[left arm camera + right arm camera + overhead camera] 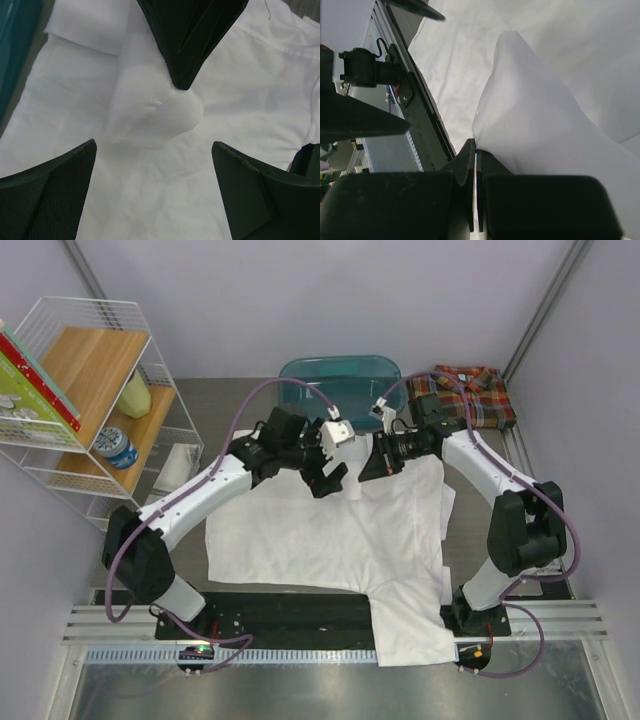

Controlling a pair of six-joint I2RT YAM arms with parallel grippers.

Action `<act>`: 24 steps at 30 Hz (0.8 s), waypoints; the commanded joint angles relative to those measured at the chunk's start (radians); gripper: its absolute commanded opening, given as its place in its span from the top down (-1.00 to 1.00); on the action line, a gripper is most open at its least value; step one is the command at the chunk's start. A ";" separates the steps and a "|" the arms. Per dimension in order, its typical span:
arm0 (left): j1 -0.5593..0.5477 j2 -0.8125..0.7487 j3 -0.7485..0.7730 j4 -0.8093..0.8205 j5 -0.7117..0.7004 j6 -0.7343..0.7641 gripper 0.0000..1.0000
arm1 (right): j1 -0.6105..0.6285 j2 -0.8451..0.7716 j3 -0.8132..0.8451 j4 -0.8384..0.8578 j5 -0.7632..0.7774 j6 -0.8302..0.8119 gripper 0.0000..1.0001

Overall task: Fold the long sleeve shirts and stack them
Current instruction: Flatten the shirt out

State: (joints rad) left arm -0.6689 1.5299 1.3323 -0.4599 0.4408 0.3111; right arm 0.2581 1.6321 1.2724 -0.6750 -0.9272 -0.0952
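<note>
The white long sleeve shirt (320,535) lies spread flat across the table, one sleeve hanging over the near edge. The plaid shirt (468,392) lies folded at the back right. My right gripper (378,462) is shut on a pinched-up peak of white cloth near the shirt's far edge; in its own view the fingertips (470,150) are pressed together with the white shirt (540,125) rising from them. My left gripper (328,480) hovers just left of it, open and holding nothing. Its fingers (60,185) straddle the white shirt (150,120), facing the right gripper (186,75).
A teal tub (340,380) stands at the back centre, just behind both grippers. A white wire shelf (90,400) with a bottle, a can and books fills the left side. A small white cloth (178,465) lies beside it. A metal rail (300,655) runs along the near edge.
</note>
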 commanded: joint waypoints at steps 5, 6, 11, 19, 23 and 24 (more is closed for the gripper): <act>-0.049 0.134 -0.027 0.141 -0.048 -0.020 -0.26 | 0.050 0.029 0.021 0.149 -0.028 0.143 0.98; -0.047 0.169 -0.007 0.129 -0.060 -0.012 0.10 | 0.050 0.023 0.018 0.146 -0.022 0.146 0.90; 0.049 0.228 0.041 0.037 -0.073 0.005 1.00 | -0.048 0.002 0.058 -0.188 0.062 -0.058 -0.02; 0.221 0.295 0.039 -0.042 -0.165 0.056 0.90 | -0.548 0.043 -0.022 -0.515 0.332 -0.395 -0.04; 0.220 0.257 0.038 -0.082 -0.016 0.030 0.08 | -0.654 0.083 -0.067 -0.531 0.307 -0.434 -0.01; 0.201 0.242 0.028 -0.077 -0.002 0.029 0.01 | -0.663 0.086 -0.096 -0.520 0.303 -0.425 -0.01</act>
State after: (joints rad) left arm -0.4240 1.8294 1.3422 -0.5037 0.3176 0.3489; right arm -0.3855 1.6981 1.2354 -1.1004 -0.6453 -0.4446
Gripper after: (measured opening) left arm 0.396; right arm 0.511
